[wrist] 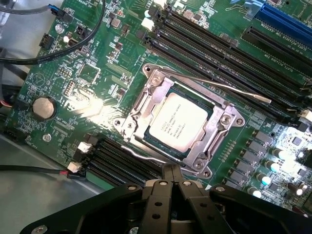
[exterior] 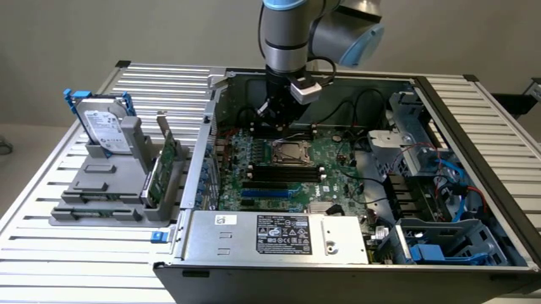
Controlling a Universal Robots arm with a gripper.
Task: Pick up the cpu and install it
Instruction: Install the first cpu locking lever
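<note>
Hanging clenched and empty: gripper [wrist: 171, 171], tips pressed together, just beside the metal socket frame [wrist: 146, 105]. Beyond it: cpu [wrist: 178, 124], flat within that frame on the green motherboard [wrist: 92, 73], ungrasped. Farther: black memory slots [wrist: 229, 53].

This looks like a robotics lab or test workshop. An open computer case [exterior: 338, 280] lies on a ribbed metal table [exterior: 85, 259] with its green motherboard [exterior: 338, 183] bare, under a grey-and-blue robot arm [exterior: 283, 38] at top centre. At the exterior view's left, a grey rack [exterior: 97, 187] holds a hard drive [exterior: 108, 130]. The wall [exterior: 50, 31] behind is plain grey.
</note>
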